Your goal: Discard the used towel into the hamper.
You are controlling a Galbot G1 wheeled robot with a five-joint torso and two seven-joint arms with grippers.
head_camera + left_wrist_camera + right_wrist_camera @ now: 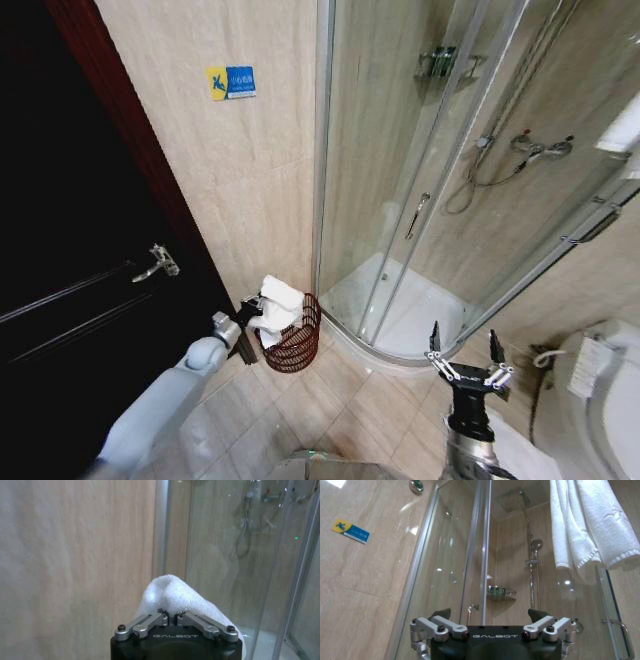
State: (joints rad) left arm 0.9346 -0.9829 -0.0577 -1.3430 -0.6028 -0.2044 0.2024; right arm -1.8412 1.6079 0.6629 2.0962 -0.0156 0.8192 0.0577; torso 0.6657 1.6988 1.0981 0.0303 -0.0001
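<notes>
A white used towel (pixel 275 303) is bunched over the near rim of the hamper (pixel 297 346), a small reddish-brown wicker basket standing on the floor by the tiled wall and the shower corner. My left gripper (pixel 248 312) is at the hamper's rim, shut on the towel. In the left wrist view the towel (pixel 175 594) bulges out past my left gripper (pixel 170 613), whose fingers are pinched together. My right gripper (pixel 466 352) is held up at the lower right, open and holding nothing; in the right wrist view my right gripper (pixel 490 615) has its fingers spread wide.
A dark wooden door (pixel 70 250) with a lever handle stands at the left. The glass shower enclosure (pixel 440 170) fills the right, its white tray (pixel 410 315) just beyond the hamper. A toilet (pixel 600 400) sits at the far right. White towels (pixel 590 521) hang by the shower.
</notes>
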